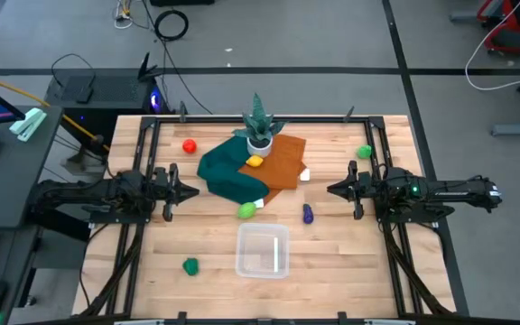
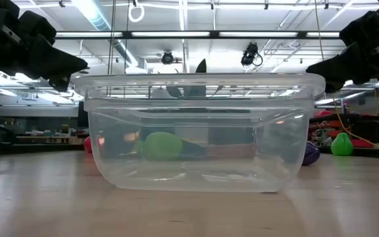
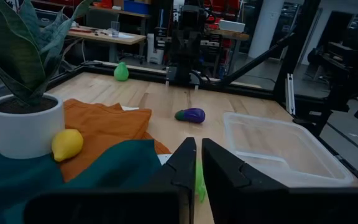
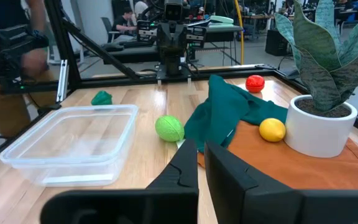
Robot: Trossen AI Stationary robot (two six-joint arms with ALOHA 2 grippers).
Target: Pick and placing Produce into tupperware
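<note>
The clear tupperware (image 1: 262,251) stands near the table's front middle, with nothing inside it. The produce lies scattered. A red piece (image 1: 190,145) and a green piece (image 1: 364,152) rest on the wood toward the back. A yellow piece (image 1: 255,162) lies on the cloths beside the plant pot. A round green piece (image 1: 246,210) and a purple piece (image 1: 308,214) sit just behind the tub, and another green piece (image 1: 190,265) lies to its left. My left gripper (image 1: 192,190) and my right gripper (image 1: 332,190) hover level at the table's sides, both shut and holding nothing.
A spiky plant in a white pot (image 1: 260,131) stands at the back middle on an orange cloth (image 1: 283,162), with a crumpled teal cloth (image 1: 228,176) beside it. A black frame rail (image 1: 152,162) borders the table. Bare wood lies on both sides of the tub.
</note>
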